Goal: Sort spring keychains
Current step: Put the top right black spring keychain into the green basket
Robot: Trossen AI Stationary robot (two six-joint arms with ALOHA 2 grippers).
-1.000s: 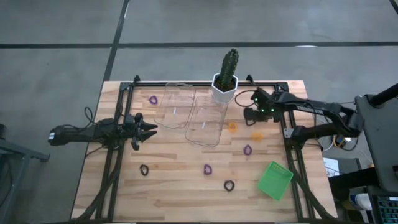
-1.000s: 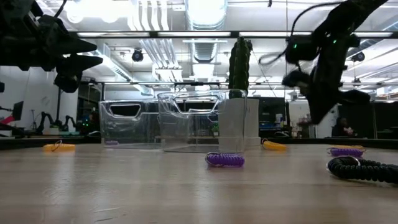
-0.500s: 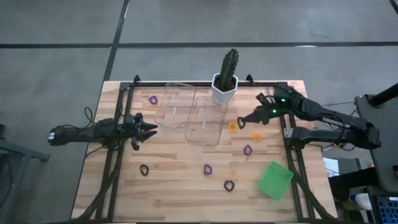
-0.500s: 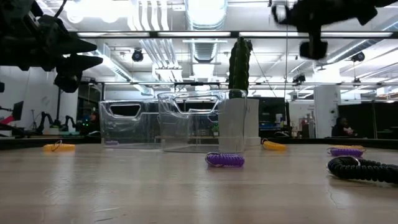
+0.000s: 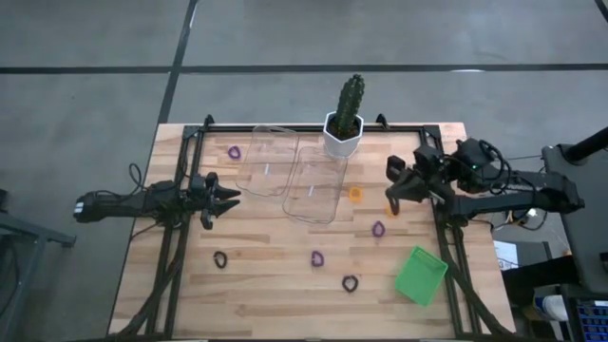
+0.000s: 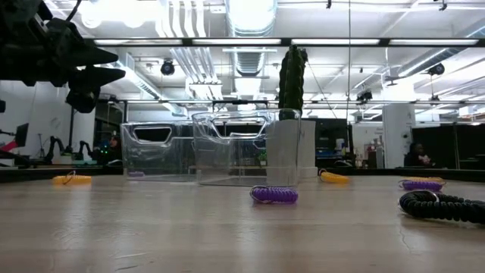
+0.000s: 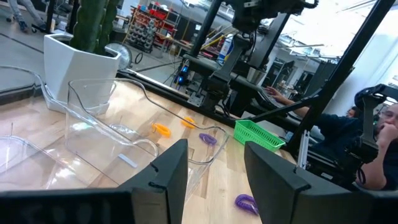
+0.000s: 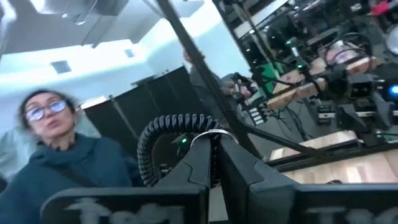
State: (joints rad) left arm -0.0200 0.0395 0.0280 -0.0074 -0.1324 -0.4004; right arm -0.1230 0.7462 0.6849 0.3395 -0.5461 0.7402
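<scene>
Logged right gripper (image 5: 392, 180) drawn back from orange keychains (image 5: 355, 193), both left unsorted. Seen pinched tight on black keychain (image 8: 163, 132). Left gripper (image 5: 228, 199) noted waiting, agape.

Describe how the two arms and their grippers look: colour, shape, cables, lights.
Both arms are dark and slim. The left gripper ends in two tapering black fingers, and black cable runs along its arm. The right gripper has two black fingers and a coiled black keychain held between them. The right arm has small green lights.

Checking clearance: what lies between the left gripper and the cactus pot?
In the high view, two clear plastic bins lie between left gripper and cactus pot.
</scene>
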